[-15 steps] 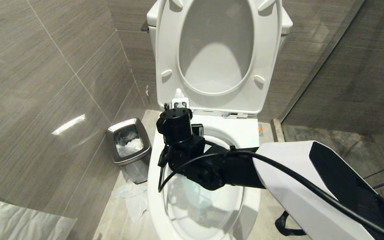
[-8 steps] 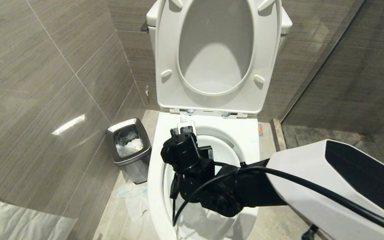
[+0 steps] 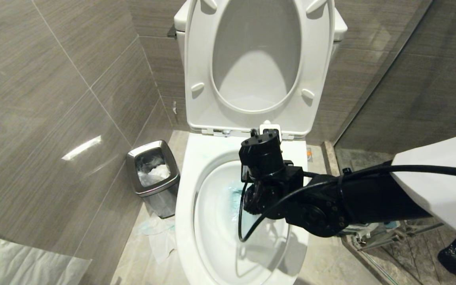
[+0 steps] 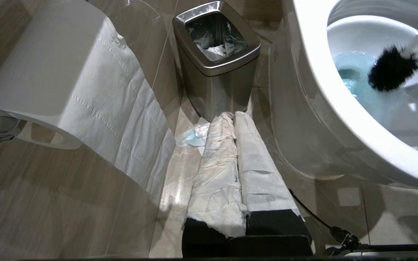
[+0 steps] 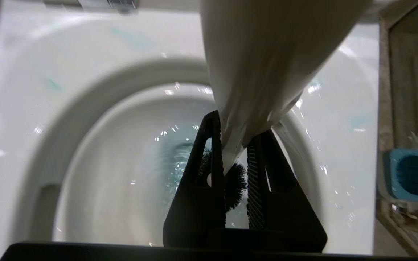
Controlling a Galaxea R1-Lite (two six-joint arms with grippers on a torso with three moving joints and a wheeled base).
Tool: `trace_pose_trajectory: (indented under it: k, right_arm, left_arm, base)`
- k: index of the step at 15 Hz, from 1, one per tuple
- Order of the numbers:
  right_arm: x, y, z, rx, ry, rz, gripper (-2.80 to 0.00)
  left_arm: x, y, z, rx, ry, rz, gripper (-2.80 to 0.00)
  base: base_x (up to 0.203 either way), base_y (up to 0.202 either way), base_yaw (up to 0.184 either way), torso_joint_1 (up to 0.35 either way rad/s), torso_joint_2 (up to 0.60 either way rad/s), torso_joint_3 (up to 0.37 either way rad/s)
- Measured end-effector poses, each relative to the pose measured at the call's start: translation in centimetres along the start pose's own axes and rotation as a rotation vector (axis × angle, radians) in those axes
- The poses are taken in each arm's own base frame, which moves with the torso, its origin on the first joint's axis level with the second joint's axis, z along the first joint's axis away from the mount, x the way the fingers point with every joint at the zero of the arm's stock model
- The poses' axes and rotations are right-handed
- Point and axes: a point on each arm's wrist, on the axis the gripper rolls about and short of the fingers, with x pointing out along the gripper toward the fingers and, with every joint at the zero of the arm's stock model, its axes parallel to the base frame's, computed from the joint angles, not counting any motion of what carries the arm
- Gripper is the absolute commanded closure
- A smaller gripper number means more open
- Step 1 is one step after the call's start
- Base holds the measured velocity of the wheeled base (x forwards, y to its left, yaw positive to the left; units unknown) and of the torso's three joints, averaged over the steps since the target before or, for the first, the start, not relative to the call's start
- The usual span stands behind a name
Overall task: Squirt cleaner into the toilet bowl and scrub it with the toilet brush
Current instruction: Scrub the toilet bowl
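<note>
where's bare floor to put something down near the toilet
Floor beside the toilet bowl looks bare. The strip in front of the steel bin has some crumpled paper. The right gripper with the toilet brush fills the bowl.

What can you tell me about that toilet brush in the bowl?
The toilet brush has a slim white handle and a round head of black bristles. The right tool is shut on the handle, holding it slanted. The head hangs inside the toilet bowl, above the blue-tinted water; whether it touches the porcelain is unclear.
</note>
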Motion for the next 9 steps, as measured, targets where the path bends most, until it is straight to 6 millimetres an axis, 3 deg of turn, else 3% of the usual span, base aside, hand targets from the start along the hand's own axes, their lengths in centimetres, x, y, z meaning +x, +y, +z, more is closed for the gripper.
trace_pose_trajectory:
  k: [3,9]
  right_arm:
    - [0.6,1.1,1.8,0.053,-0.051,0.019,0.00]
    - [1.5,1.8,1.0,0.032,-0.043,0.031,0.00]
  left_arm:
    - [0.0,0.0,0.0,0.000,0.000,0.000,0.00]
    - [0.0,0.0,0.0,0.000,-0.001,0.000,0.00]
  base:
    - [0.000,0.000,0.000,0.000,0.00,0.000]
    - [0.000,0.000,0.000,0.000,0.00,0.000]
